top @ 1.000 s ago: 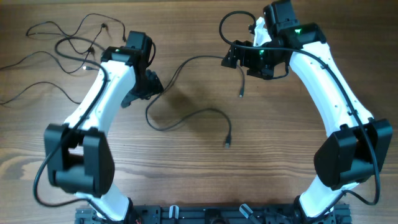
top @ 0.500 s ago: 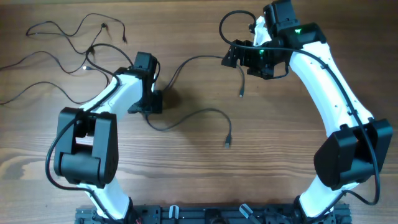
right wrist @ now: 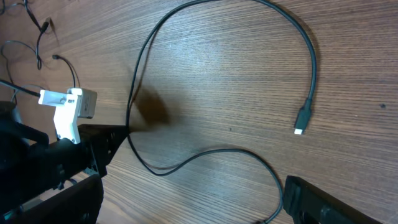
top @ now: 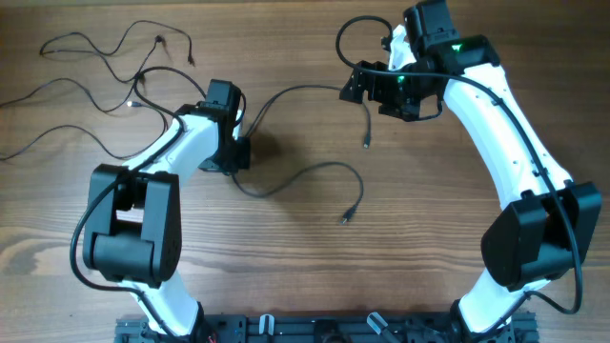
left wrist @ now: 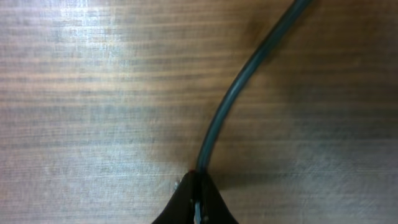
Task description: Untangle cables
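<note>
The left gripper (left wrist: 198, 202) is down at the table (top: 286, 276), its jaws together and clamped on a dark cable (left wrist: 225, 104). From the left gripper one stretch of this cable loops out to the right and ends in a silver-tipped plug (right wrist: 301, 121) lying free on the wood. The other stretch arcs away from the left gripper and passes beneath the right gripper (top: 355, 88), where a short end lies on the table. The right jaws are apart. A tangle of thin wires (top: 114, 71) lies beyond the left gripper toward the far left, apart from it.
</note>
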Controlling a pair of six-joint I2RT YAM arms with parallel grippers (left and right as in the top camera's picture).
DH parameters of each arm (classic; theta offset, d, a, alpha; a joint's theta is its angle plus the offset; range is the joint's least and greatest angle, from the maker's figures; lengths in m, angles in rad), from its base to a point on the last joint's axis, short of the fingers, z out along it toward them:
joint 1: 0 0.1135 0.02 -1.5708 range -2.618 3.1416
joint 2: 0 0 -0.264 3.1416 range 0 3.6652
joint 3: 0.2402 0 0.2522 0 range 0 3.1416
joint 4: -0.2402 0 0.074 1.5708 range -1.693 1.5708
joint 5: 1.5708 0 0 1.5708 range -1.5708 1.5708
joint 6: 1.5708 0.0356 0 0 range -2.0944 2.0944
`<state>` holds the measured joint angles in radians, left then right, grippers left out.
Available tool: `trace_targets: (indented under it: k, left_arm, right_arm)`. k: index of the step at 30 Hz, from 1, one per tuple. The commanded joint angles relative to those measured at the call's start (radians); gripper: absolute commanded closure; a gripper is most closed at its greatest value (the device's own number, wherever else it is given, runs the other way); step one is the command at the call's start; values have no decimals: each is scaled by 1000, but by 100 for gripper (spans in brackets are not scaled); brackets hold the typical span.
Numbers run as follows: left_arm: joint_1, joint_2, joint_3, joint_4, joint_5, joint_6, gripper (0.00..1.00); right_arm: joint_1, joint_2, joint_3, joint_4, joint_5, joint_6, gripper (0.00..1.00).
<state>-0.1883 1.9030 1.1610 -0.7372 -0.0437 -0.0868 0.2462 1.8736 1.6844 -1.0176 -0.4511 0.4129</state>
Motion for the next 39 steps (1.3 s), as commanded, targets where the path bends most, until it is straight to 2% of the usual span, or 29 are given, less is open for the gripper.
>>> trace_targets:
  k: [1,5,11,15,18,20,21,22,24,25,26,27,28,30,32,37,39]
  left_arm:
    - [3,-51,79,-112,-21,-17,96]
    - [3,-282,195,-138,-20,-74,96]
    - [35,-714,219,-23,-20,-83,96]
    - [92,-882,219,26,-20,-135,96]
    - [118,-893,219,-43,-21,-153,96]
    - [121,-850,219,-120,-39,-208,87]
    - [122,-797,219,-171,-109,-296,83]
    - [126,-764,219,-195,-151,-352,77]
    - [166,-672,219,-225,-189,-440,74]
    - [197,-626,219,-228,-185,-479,69]
    - [245,-571,219,-228,-173,-537,36]
    - [284,-531,219,-228,-150,-581,21]
    - [344,-483,219,-229,-93,-623,1]
    - [438,-424,219,-234,32,-636,0]
    - [515,-387,219,-257,111,-636,0]
    - [612,-378,217,-301,121,-636,0]
    - [617,-378,217,-300,121,-636,0]
  right_arm:
    - [3,-31,16,-6,10,-21,6]
    - [3,-31,16,-18,10,-21,6]
    - [3,-31,16,-11,13,-21,6]
    - [3,-31,16,-8,13,-20,6]
    - [3,-31,16,-8,11,-20,4]
    - [8,-31,16,-9,-64,-134,1]
    - [22,-31,16,-15,-163,-255,0]
    - [35,-31,16,-20,-211,-314,0]
    - [92,-31,16,-24,-238,-423,0]
    - [130,-31,16,-24,-219,-464,0]
    - [188,-31,16,-21,-154,-494,0]
    - [244,-31,16,-9,-58,-492,0]
    - [312,-28,11,32,72,-491,3]
    - [413,-16,-12,129,216,-494,3]
    - [494,0,-50,219,222,-563,3]
    - [629,76,-108,304,222,-756,4]
    - [660,135,-112,300,222,-780,4]
